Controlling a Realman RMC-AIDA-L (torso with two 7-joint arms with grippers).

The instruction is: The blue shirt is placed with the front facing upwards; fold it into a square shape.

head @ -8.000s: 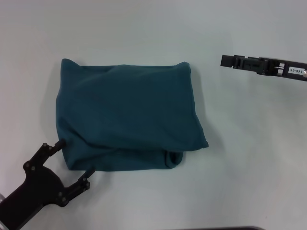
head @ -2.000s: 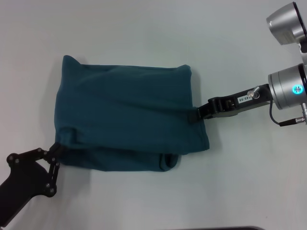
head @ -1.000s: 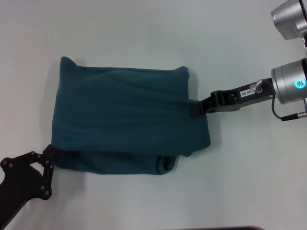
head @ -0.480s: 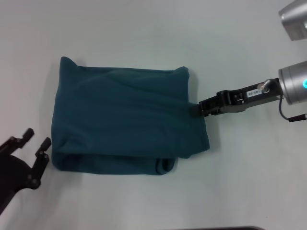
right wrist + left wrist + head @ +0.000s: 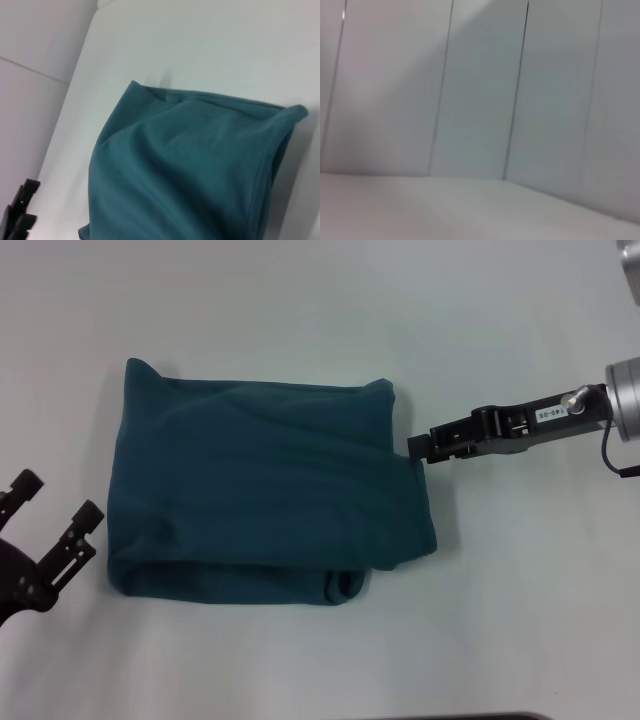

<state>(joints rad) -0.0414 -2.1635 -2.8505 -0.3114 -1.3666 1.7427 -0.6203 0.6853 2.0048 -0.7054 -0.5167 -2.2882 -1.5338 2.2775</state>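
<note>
You had let go of the folded shirt mid-table: your left gripper pulled back open near the left edge, your right gripper withdrew, fingers unclear.

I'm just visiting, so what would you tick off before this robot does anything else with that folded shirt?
1. Blue shirt lies folded on the table, roughly rectangular: ok.
2. Folded edges tidy: not ok; a loose fold bulges at the near edge.
3. Left gripper off the cloth, fingers open, beside the shirt's left side: ok.
4. Right gripper clear of the shirt: cannot tell; its tip sits right at the shirt's right edge.
5. Printed front hidden inside: ok; only plain teal shows.
</note>
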